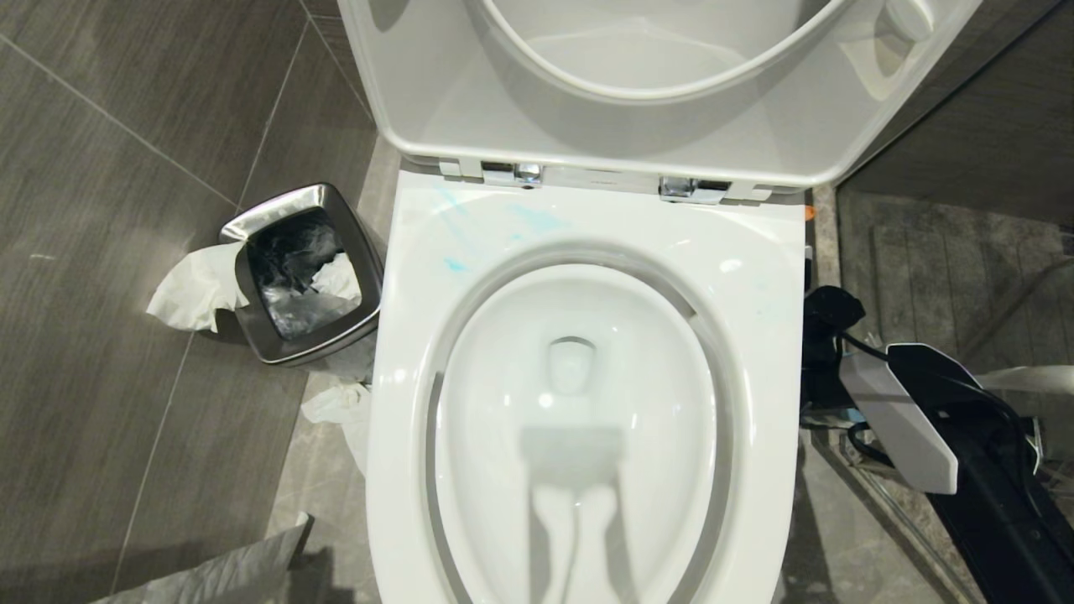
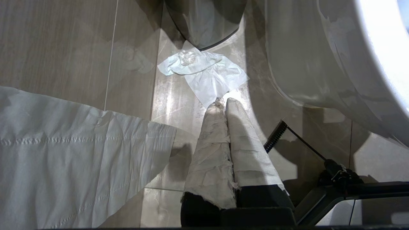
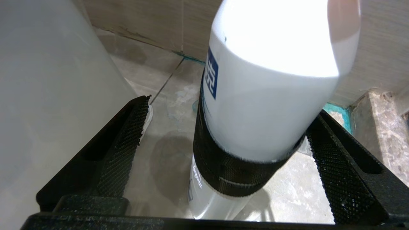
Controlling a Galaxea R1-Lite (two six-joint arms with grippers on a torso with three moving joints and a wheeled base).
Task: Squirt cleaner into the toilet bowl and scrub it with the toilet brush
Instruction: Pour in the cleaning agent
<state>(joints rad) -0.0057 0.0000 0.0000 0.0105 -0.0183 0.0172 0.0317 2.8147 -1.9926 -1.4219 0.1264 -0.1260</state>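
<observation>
While the lid is standing raised and the seat is up against it, the toilet bowl (image 1: 579,419) is showing clean white inside, with only faint blue smears on the rim's back edge. Working left to right across the head view: a small square steel bin (image 1: 298,273) is sitting on the grey floor tiles (image 1: 109,252) left of the toilet, with tissue (image 1: 189,289) hanging over its rim and another crumpled piece (image 1: 340,403) lying just beside the bowl's base.

Left gripper (image 2: 223,103): parked low beside the toilet's outer wall, its cloth-wrapped fingers pressed together, holding nothing, pointing at a loose tissue on the floor.

Right arm is reaching down on the far right of the toilet. Right gripper (image 3: 223,153): jaws spread fully wide around the cleaner (image 3: 265,95), which is standing on the floor beside the toilet. One pad appears to be touching the bottle's dark band; the other is well apart, so no grip yet.

The toilet brush is not showing in any view.

Judgement: the task is barely starting. Closing on the bottle, lifting, squirting and all the scrubbing are still left.
</observation>
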